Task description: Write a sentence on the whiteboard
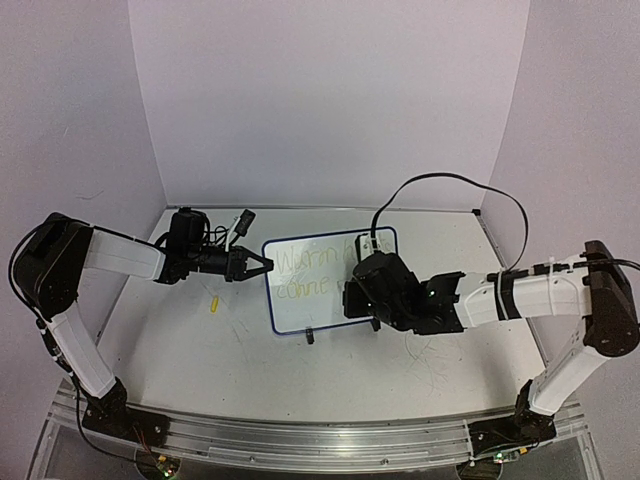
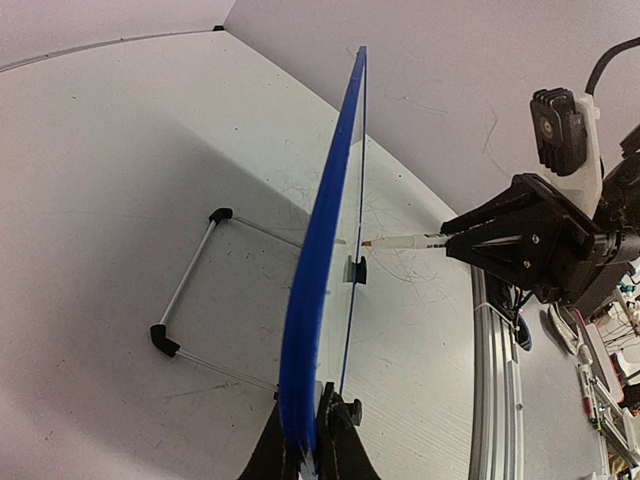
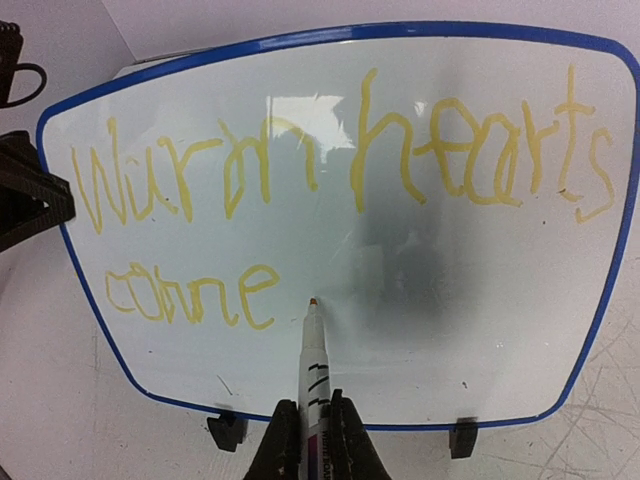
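Standing upright near the middle of the white scuffed surface (image 1: 250,350), the small rectangular whiteboard (image 1: 300,305) with a thin dark-blue frame faces the right arm. The sentence (image 3: 300,170), in faint yellow marker strokes, fills two lines with three words: "Warm hearts" above and "come" below at the left.

The left fingers (image 2: 342,455) are clenched on the board's left edge. The right fingers (image 3: 282,445) are closed around one white marker (image 3: 313,350) with black print. It points at the board, its tip just right of "come". Whether the tip touches the face cannot be told.

In the top view the right arm's wrist stands in front of the board's right half and covers most of "hearts". The right wrist view shows all three words plainly, along with two small black feet (image 3: 228,430) under the lower frame. The left wrist view sees the board edge-on as a blue strip. Only that view shows the thin wire prop (image 2: 187,280) with two black ends lying on the surface behind the board.

Only the top view shows one small yellow piece (image 1: 212,303) on the surface near the left fingers. It also shows one black cable (image 1: 450,180) arching over the right arm.
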